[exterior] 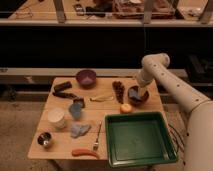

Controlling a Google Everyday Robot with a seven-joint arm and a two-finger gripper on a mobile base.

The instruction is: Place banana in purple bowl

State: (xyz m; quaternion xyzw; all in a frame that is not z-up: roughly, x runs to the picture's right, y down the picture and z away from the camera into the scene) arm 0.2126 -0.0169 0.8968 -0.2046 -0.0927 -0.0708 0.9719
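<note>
The banana (102, 98) is slim and pale yellow and lies flat near the middle of the wooden table (60, 147). The purple bowl (86, 77) stands upright at the back of the table, behind and to the left of the banana, with nothing visible inside. My gripper (138, 90) hangs from the white arm (165, 80) that reaches in from the right. It is over the reddish-brown bowl (139, 96), to the right of the banana and apart from it.
A green tray (140, 139) fills the front right. An orange fruit (125, 108) and a dark bunch (119, 90) lie near the banana. A white cup (56, 118), blue items (76, 110), a metal cup (45, 140), a fork (96, 141) and an orange-red stick (85, 152) sit on the left and front.
</note>
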